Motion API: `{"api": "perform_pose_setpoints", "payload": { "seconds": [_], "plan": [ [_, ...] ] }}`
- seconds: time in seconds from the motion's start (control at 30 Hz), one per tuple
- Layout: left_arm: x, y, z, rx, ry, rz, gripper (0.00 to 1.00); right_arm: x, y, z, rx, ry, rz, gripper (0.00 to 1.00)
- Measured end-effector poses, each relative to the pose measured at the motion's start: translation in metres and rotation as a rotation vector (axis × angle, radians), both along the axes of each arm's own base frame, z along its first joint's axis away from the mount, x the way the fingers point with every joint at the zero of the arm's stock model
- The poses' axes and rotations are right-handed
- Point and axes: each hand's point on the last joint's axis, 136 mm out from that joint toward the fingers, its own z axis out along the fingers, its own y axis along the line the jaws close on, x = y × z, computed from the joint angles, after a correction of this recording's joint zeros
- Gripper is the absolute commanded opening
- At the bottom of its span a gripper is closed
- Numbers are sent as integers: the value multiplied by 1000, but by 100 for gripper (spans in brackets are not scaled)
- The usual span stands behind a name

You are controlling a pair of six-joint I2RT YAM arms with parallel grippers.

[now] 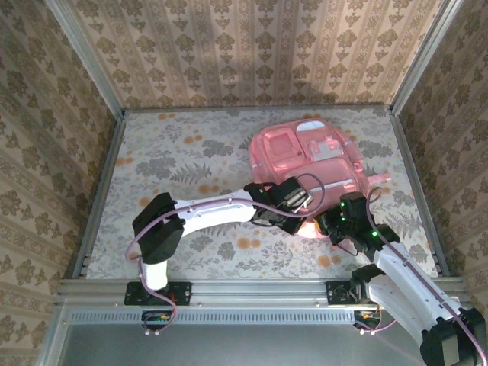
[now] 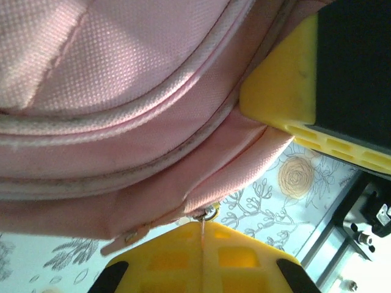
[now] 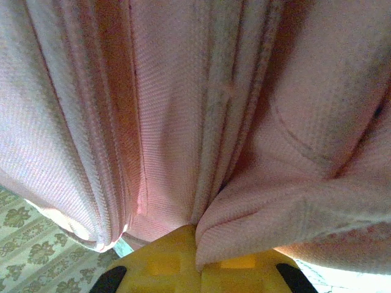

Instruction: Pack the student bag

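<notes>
The right hand pinches pink backpack (image 1: 309, 156) fabric and the left hand's closed fingertips are at the zipper pull at centre-right — left hand (image 1: 301, 216) and right hand (image 1: 333, 223) side by side.

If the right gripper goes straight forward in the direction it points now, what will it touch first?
The pink backpack. The right gripper already has a fold of its fabric between the yellow fingers, which look shut on it, so further travel would probably just push deeper into the bag. What lies behind the fabric cannot be seen.

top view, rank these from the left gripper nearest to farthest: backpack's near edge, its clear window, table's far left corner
1. Near edge of the student bag, right at the left gripper.
2. Clear window, on the bag's far left part.
3. Table's far left corner, up left.
</notes>
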Motion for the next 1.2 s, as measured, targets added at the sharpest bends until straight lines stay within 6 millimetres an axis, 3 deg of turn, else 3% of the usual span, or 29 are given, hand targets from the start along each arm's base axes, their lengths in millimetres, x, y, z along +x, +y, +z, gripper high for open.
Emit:
{"api": "perform_pose_setpoints", "payload": {
  "seconds": [0.2,0.43,0.57,0.83,0.97,1.1,1.2],
  "plan": [
    [3,1,-10,-88,-19,2,0,-1,-1,-3,-3,4,-5,0],
    [5,1,-14,-162,-50,4,21,1,-1,-1,6,4,-21,0],
    [12,16,-30,-127,-38,33,31,2,-1,5,7,-9,-24,0],
    [19,20,-31,-138,-45,52,35,5,1,12,8,-21,-24,0],
    [16,34,-24,-156,-72,65,39,7,2,19,5,-35,-24,0],
    [13,53,0,-217,-122,84,51,10,4,29,11,-55,-22,0],
    [12,57,18,-294,-152,86,59,12,5,33,13,-59,-20,0]
  ]
}}
